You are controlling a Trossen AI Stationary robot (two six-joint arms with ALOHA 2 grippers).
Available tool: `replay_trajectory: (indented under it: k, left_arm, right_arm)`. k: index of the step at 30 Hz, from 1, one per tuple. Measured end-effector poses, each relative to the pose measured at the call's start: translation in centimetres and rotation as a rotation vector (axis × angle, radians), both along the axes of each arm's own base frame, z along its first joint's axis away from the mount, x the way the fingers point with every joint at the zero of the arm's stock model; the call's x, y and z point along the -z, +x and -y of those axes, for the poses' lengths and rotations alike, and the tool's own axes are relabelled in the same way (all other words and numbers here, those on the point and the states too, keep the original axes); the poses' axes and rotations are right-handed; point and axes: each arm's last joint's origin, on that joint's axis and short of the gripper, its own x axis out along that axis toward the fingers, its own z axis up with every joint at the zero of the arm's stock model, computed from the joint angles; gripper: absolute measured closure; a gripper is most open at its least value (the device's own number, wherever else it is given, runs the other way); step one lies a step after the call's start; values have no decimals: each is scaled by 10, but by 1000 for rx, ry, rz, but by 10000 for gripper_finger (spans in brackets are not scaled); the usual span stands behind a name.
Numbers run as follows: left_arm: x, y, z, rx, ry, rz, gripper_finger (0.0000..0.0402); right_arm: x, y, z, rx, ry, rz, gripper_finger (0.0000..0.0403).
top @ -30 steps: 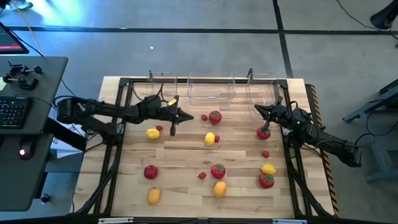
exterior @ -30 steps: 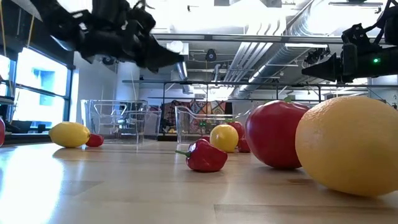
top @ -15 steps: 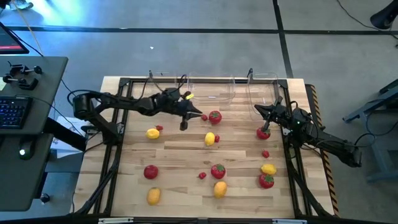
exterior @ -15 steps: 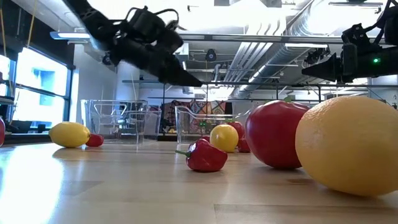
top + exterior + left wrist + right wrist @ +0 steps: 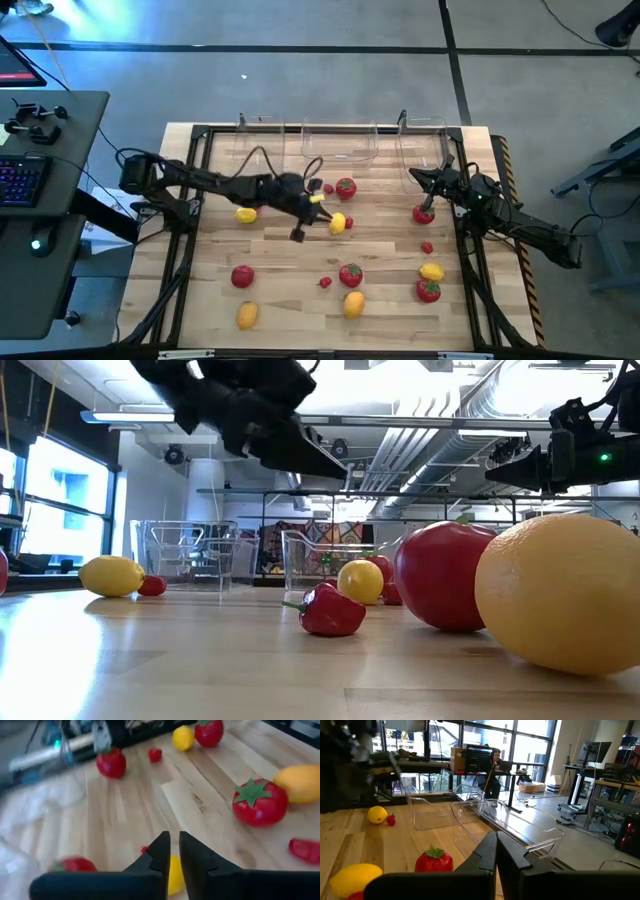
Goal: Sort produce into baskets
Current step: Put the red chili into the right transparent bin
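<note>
Produce lies scattered over the wooden table (image 5: pixel 300 300), none of it in the three clear baskets along the far edge: left (image 5: pixel 262 135), middle (image 5: pixel 340 140), right (image 5: pixel 425 140).

Left gripper (image 5: pixel 173 851) hangs above the yellow lemon (image 5: pixel 337 223) near mid-table; fingers almost touching, only a thin slit between them, nothing held. In the left wrist view the lemon sits directly under the fingertips, a small red berry (image 5: pixel 144 850) just beside it.

Right gripper (image 5: pixel 495 851): fingers pressed together, empty, waiting near a tomato (image 5: pixel 423 213) at the right side of the table.

Step in hand, as I judge it: picking up the lemon with the left arm.
- Spread the fingers wide before descending; as they stand they would only poke the fruit.
- Straddle the lemon's short axis, centred, so it doesn't roll out.
- Keep clear of the berry.
- Close gently, lift straight up.
</note>
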Motion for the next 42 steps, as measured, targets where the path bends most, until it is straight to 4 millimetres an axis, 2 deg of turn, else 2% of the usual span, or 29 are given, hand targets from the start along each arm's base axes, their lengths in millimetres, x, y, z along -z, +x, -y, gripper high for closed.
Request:
replay_trajectory:
  k: [5,10,14,22,26,30,36,39,42]
  left_arm:
    - [-1,-2,29,-47,-54,-135,400]
    - [-2,-2,43,-144,-56,-119,389]
    - [-2,-2,37,-223,-35,-113,385]
    - [-5,1,4,-253,3,-83,400]
    - [-4,1,-10,-225,37,-86,401]
    - [-5,1,-19,-158,-20,-84,401]
    - [-13,9,-22,-155,-44,-122,401]
    - [-23,22,-16,-142,-59,-134,401]
    - [-24,36,-8,-143,-92,-181,401]
  right_arm:
    - [0,0,0,0,0,-1,402]
    - [0,0,0,0,0,0,402]
    - [0,0,0,0,0,0,402]
    - [0,0,0,0,0,0,402]
    - [0,0,0,0,0,-1,402]
    - [0,0,0,0,0,-1,402]
    - [0,0,0,0,0,-1,402]
    - [0,0,0,0,0,-1,402]
    - [0,0,0,0,0,-1,402]
